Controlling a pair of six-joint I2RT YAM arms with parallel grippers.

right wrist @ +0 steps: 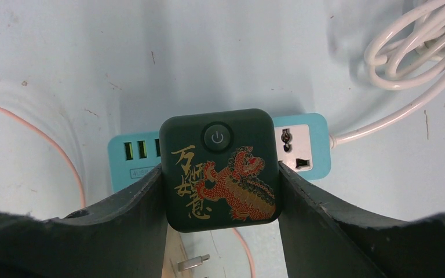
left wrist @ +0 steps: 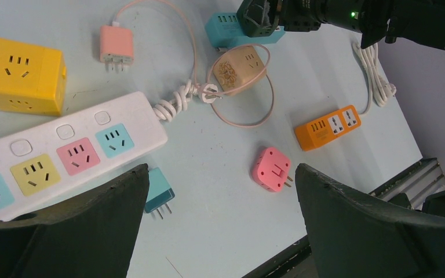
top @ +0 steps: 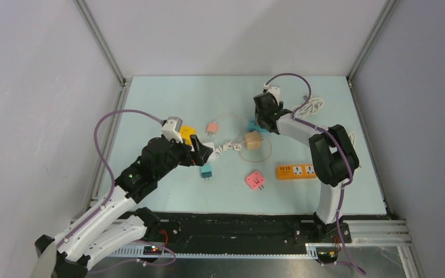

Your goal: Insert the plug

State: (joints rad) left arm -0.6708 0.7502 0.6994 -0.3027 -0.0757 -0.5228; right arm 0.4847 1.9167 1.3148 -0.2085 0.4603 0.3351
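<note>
Right wrist view: showed the right fingers (right wrist: 136,211) pinching the dark plug (right wrist: 220,174) by both flanks, dragon print and power button turned toward the lens. Held it directly over the teal strip (right wrist: 301,147), masking the strip's middle, with USB ports peeking out left and one open socket right. Could not tell pins seated or not, all hidden beneath the plug body. Judged the step as align-and-press.

Called for keeping the plug square to the strip's long edge, pins level, then pushing straight down toward the counter (right wrist: 208,52) with no tilt. Called also for a firm squeeze, against a smooth casing likely to slide up between the pads under load. Risked skidding the light strip sideways, with nothing seen bracing it. Risked catching the white cable (right wrist: 405,58) looped just to the right.

Found, in the left wrist view, the left fingers (left wrist: 87,226) spread wide and empty above the white strip (left wrist: 64,150), apart from the teal one.
</note>
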